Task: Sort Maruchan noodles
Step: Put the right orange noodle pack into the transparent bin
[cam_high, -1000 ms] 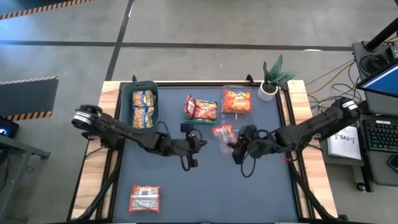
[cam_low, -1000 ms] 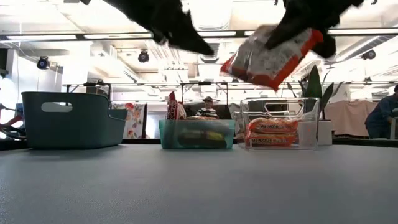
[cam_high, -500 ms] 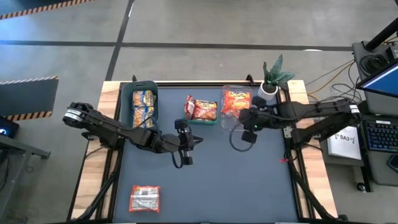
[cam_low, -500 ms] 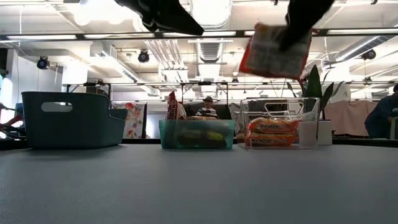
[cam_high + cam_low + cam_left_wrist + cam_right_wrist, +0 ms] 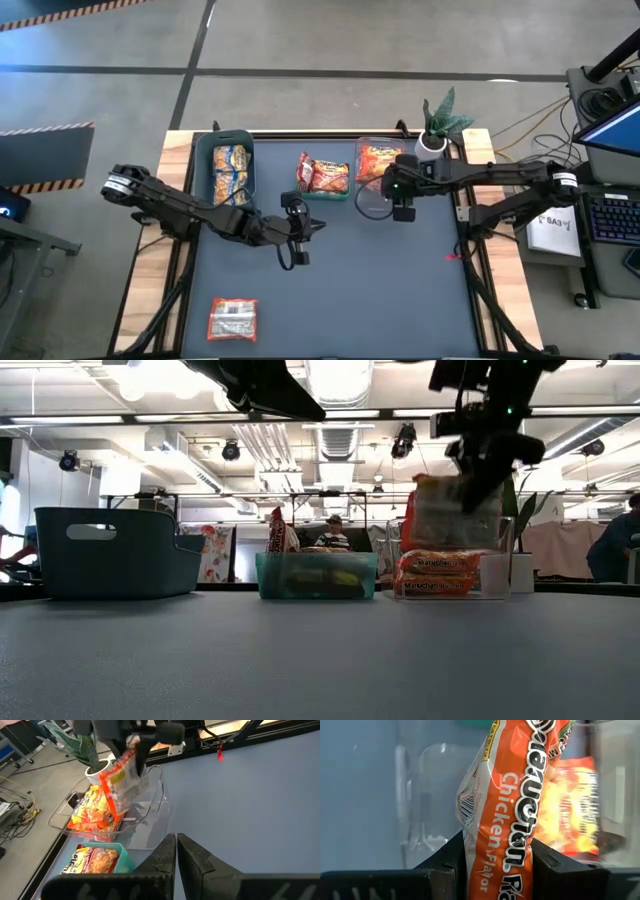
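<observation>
My right gripper [image 5: 398,190] stands over the near end of the clear bin [image 5: 372,205] and is shut on an orange Maruchan packet [image 5: 445,512], which also shows in the left wrist view [image 5: 122,780]. Orange packets [image 5: 380,162] lie in that bin. My left gripper [image 5: 295,215] is shut and empty, raised above the table's middle. A dark teal bin [image 5: 212,150] holds yellow-and-blue packets [image 5: 229,172]. A small teal bin [image 5: 316,576] holds red packets [image 5: 322,175]. A red-and-grey packet [image 5: 232,318] lies flat at the near left. My right gripper pinches the orange packet's upper end [image 5: 506,851] between its two fingers [image 5: 449,862], which point down from above. The packet hangs upright below the fingers. Its lower end [image 5: 111,812] reaches down between the clear bin's walls, above the orange packets there.
A potted plant [image 5: 437,125] stands at the far right corner behind the clear bin. The dark table mat [image 5: 380,290] lies bare across the middle and near right. People show in the room beyond the table in the low view.
My right gripper has carried the orange packet from over the table's middle toward the far edge to the clear bin, turned it from tilted to hanging upright, and gone down until its lower end is inside the bin. My left gripper drew slightly toward the table's left edge.
</observation>
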Tool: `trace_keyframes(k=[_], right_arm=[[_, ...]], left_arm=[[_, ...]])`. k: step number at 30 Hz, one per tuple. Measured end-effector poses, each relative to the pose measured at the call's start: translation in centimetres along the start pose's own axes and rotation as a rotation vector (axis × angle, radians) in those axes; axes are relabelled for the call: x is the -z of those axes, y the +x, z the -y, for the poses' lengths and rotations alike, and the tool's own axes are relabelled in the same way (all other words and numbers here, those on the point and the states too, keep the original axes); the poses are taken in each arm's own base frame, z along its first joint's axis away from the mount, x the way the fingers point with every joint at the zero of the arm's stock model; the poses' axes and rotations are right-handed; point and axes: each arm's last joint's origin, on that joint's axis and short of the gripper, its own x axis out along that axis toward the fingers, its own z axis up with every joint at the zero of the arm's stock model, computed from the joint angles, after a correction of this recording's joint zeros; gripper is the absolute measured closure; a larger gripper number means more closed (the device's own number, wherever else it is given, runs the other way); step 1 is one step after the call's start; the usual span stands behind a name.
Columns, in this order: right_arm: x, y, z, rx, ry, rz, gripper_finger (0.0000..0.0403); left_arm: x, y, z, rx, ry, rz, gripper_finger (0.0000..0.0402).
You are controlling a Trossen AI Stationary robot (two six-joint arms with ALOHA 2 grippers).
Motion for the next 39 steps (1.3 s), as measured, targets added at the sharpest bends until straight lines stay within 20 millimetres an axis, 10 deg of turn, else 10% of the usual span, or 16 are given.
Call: trace_keyframes(k=[22,39], right_arm=[[-0.2,6.2,1.4,-0.013,0.014,-0.113,0.0278],[-0.8,6.5,1.7,0.035,-0.01,-0.077,0.0234]], left_arm=[[0.0,0.1,-0.2,-0.024,0.017,0.002,0.0402],[0.0,0.1,-0.2,-0.025,0.018,0.001,0.0402]])
